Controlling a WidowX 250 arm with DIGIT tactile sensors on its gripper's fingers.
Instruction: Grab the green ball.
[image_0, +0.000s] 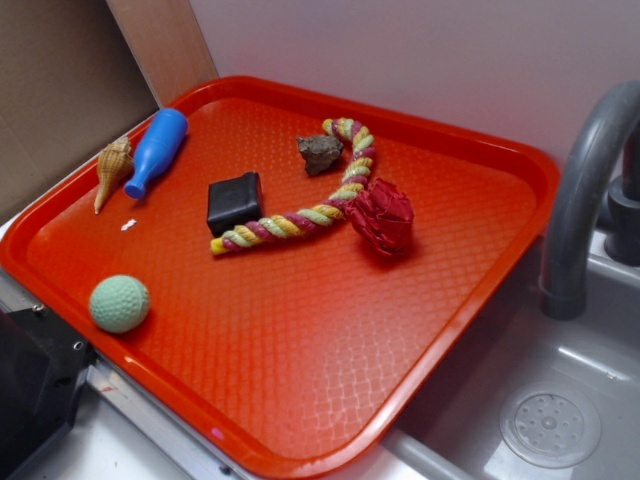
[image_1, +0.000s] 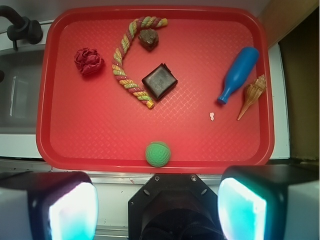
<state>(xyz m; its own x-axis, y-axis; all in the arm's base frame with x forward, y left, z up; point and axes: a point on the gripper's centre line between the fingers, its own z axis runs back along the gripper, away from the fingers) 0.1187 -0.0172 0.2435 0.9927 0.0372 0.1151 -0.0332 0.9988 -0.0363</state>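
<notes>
Several loose things are seen on a red tray (image_0: 470, 300), which is set beside a grey sink (image_0: 560, 400) with a curved grey tap (image_0: 580, 190).

Exterior view, left to right. At the far left edge of the tray a tan spiral shell (image_0: 112, 170) is laid, with a blue bottle (image_0: 156, 150) just beside it, neck pointed toward the near side. A small white scrap (image_0: 128, 225) is noted on the tray floor near the bottle's mouth. The green ball (image_0: 119, 303) is found at the near left corner, close to the tray's rim, well apart from everything else; its surface is dimpled. Toward the middle, a dark square block (image_0: 234, 202) is seen touching the end of a striped rope (image_0: 300, 218), which curves away to the far side and round a brown rock (image_0: 319, 153). A red knotted ball (image_0: 381, 216) is placed at the right, near the rope's bend.

Wrist view: the gripper (image_1: 157, 207) is held above the near rim of the tray, fingers (image_1: 72, 207) spread wide apart, nothing between them. The ball is seen just beyond the rim, roughly centred between the two fingers and untouched.
</notes>
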